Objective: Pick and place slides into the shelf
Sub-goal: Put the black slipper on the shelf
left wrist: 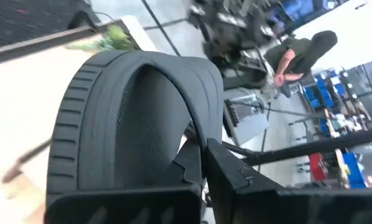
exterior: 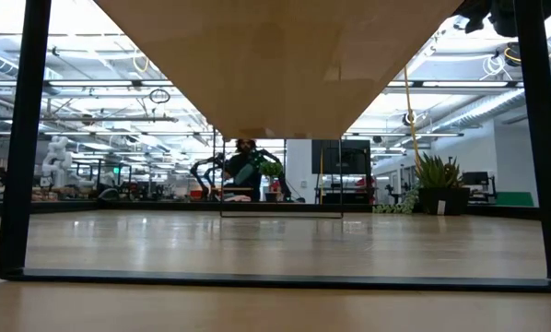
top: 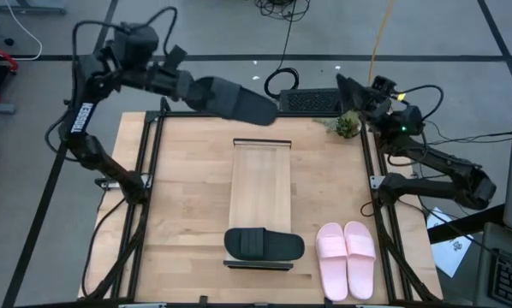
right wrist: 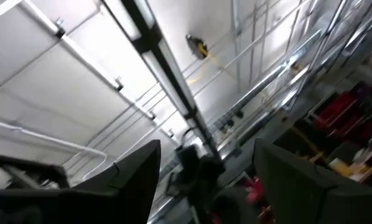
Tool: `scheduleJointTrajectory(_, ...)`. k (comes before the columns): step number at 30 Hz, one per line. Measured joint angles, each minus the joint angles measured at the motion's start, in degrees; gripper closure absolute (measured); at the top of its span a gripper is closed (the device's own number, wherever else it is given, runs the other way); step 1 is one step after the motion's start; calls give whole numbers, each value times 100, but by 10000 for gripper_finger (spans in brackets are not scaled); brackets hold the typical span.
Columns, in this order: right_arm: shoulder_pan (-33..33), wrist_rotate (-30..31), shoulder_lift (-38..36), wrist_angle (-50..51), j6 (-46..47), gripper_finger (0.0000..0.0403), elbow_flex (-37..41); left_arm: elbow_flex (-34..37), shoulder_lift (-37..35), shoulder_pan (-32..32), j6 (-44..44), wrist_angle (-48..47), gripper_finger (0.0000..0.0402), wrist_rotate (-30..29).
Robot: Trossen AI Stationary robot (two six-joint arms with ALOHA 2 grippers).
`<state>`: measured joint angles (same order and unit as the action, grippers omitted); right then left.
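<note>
Left tool (top: 196, 88) clamps a black slide (top: 235, 100) beyond the shelf (top: 260, 184); low view hides both. Right tool (right wrist: 208, 180) is apart.

Shelf (top: 260, 184): mostly bare slats.
Black slide (top: 264, 245) blocks its near end; pink pair (top: 346, 258) just right of that end; far end open.

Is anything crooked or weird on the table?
One black slide lies crosswise on the shelf's near end. Its mate hangs in the left hand, up beyond the table's far edge. The pink pair sits neatly beside the shelf.
</note>
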<state>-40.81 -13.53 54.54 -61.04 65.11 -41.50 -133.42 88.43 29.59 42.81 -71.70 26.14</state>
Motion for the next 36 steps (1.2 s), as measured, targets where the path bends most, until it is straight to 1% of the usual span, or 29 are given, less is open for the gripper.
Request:
scheduleJointTrajectory(2,-147,1,1,0,10,156,0,143,28,-461,166,152,401,-363)
scheduleJointTrajectory(5,-262,-8,0,0,17,156,0,552,65,-989,422,426,401,-820)
scheduleJointTrajectory(7,-291,-16,2,0,17,156,0,927,64,-1290,595,908,401,-1048)
scheduleJointTrajectory(10,-300,-52,2,0,17,156,0,1485,49,-1640,758,1609,401,-1180)
scheduleJointTrajectory(14,-305,-310,0,-2,110,156,0,2173,32,-1977,1014,2321,401,-1422)
scheduleJointTrajectory(17,-305,-409,2,-2,303,156,2,2766,-107,-2168,1342,2628,401,-1555)
scheduleJointTrajectory(21,-385,-482,-3,-32,294,156,2,3783,-525,-2434,1837,3413,401,-1932)
scheduleJointTrajectory(23,-491,-480,-9,-35,291,156,2,4368,-884,-2570,2215,3791,401,-2193)
scheduleJointTrajectory(25,-593,-482,-11,-35,290,156,2,4944,-1201,-2786,2655,4212,401,-2619)
scheduleJointTrajectory(28,-731,-484,-11,-2,305,156,2,5848,-1575,-3200,3299,5134,401,-3195)
scheduleJointTrajectory(31,-843,-482,-11,54,273,156,4,6594,-1681,-3594,3742,6243,401,-3546)
scheduleJointTrajectory(34,-912,-482,-13,91,275,156,4,7158,-1709,-3861,4185,6790,401,-3835)
scheduleJointTrajectory(36,-939,-482,-9,129,275,156,4,7447,-1679,-3957,4322,7247,401,-4005)
